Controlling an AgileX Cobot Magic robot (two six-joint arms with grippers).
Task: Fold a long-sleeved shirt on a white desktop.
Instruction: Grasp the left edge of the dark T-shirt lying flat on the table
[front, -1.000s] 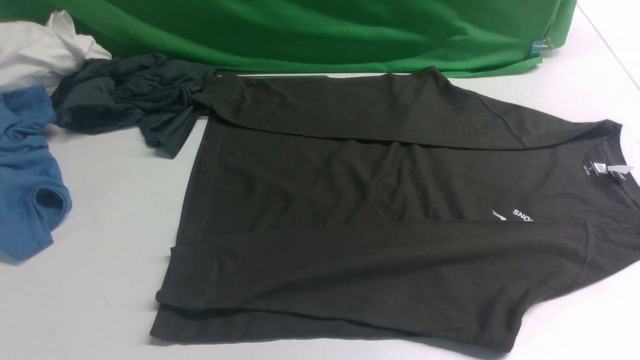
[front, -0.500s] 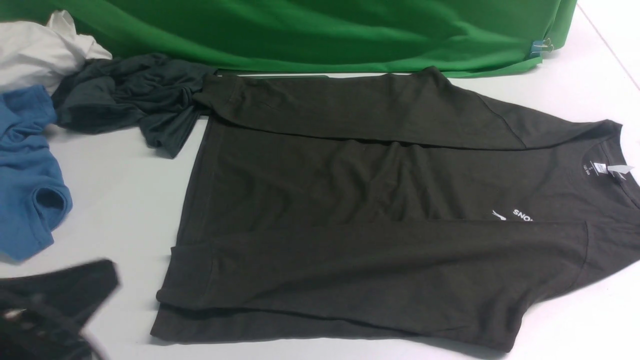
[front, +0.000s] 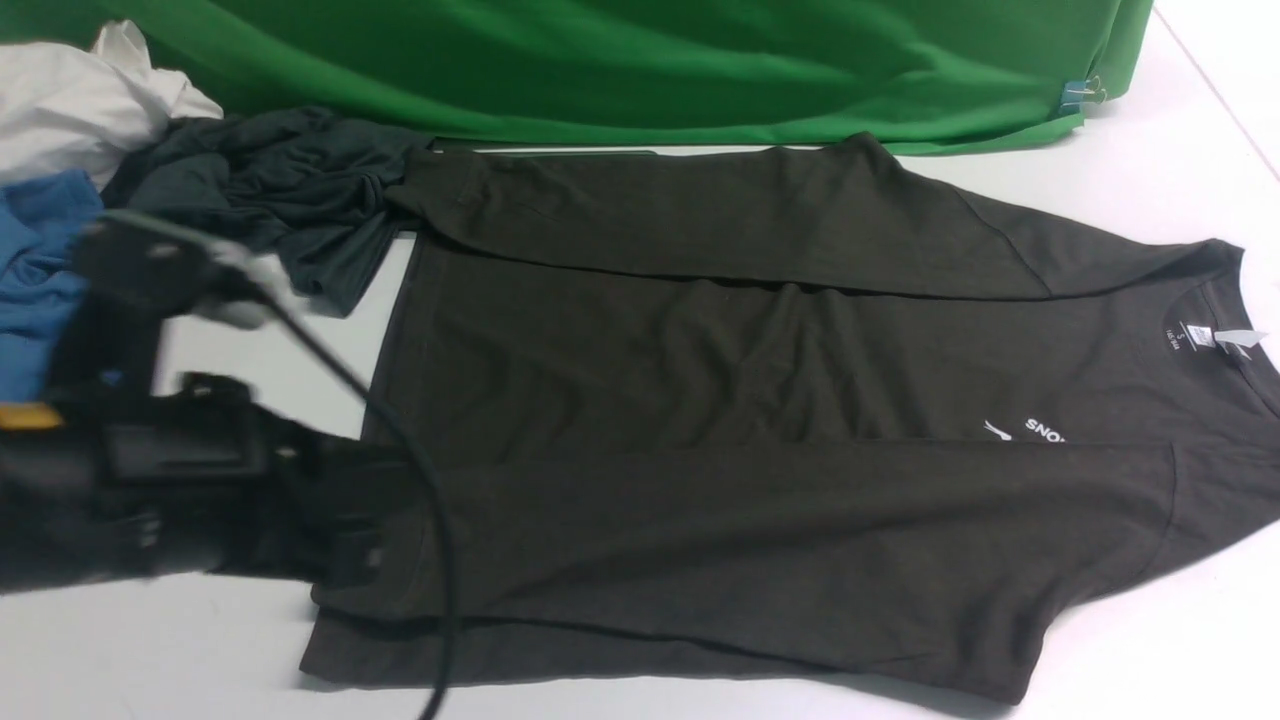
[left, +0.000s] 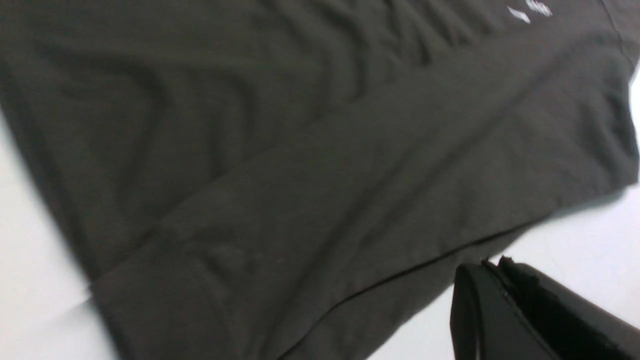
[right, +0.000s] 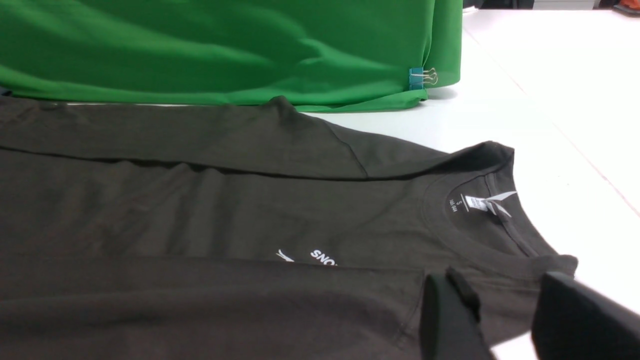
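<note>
- Two sleeves of the large dark olive-brown long-sleeved knit shirt (front: 760, 400) lie folded lengthwise over its body, one along the far edge and one along the near edge.
- The shirt lies flat on the broad white counter (front: 1160, 200), collar to the right and hem to the left.
- Small white logo lettering (front: 1030, 430) shows on the chest, half covered by the near sleeve. A white tag (front: 1225, 338) sits inside the neckline.
- The left tool (left: 495, 265) is at the shirt's near-left corner, by the cuff of the near sleeve. Its arm is blurred in the front view, and a black cable (front: 400, 450) trails from it across the hem.
- In its wrist view the fingers are pressed together, gripping nothing, above bare counter just beside the shirt's edge.
- The right tool (right: 500, 275) appears only in its own wrist view, near the collar and shoulder. Its fingers stand partly apart with nothing between them.
- A crumpled charcoal-grey garment (front: 270, 190) touches the far sleeve's cuff; a blue garment (front: 40, 240) and a white cloth (front: 70, 110) lie further left.
- A green cloth backdrop (front: 650, 70) runs behind, with a blue binder clip (front: 1080, 95) at its right corner.
</note>
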